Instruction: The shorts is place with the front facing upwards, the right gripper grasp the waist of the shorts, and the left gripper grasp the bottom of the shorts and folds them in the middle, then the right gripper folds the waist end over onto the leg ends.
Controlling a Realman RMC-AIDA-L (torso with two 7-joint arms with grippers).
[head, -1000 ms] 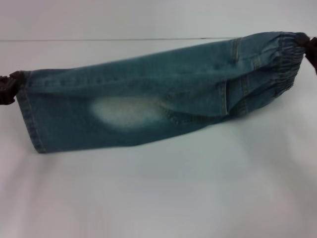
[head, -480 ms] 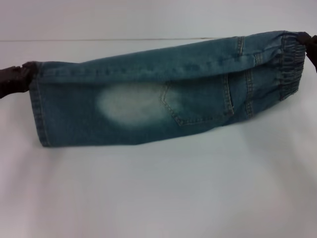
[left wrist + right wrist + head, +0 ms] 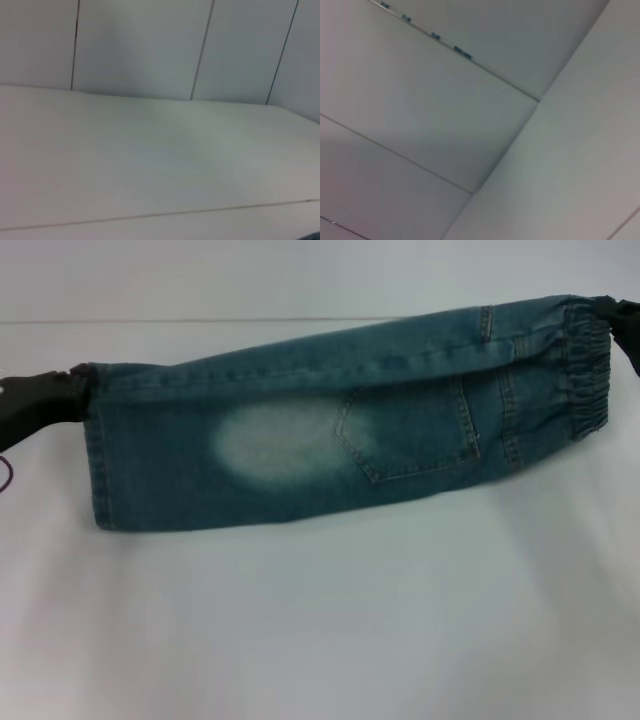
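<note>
The white worktop (image 3: 320, 640) lies beneath the shorts (image 3: 340, 440), which hang folded lengthwise, stretched between both arms, lower edge near the surface. The waist (image 3: 585, 370) is at the right, clamped by the right pincer (image 3: 612, 312). The leg ends (image 3: 100, 450) are at the left, clamped by the left pincer (image 3: 78, 390).

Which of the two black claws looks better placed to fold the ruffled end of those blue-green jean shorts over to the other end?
The right gripper, hedged: it is pinching the puckered waist of the shorts. The left gripper is at the flat leg hems.
</note>
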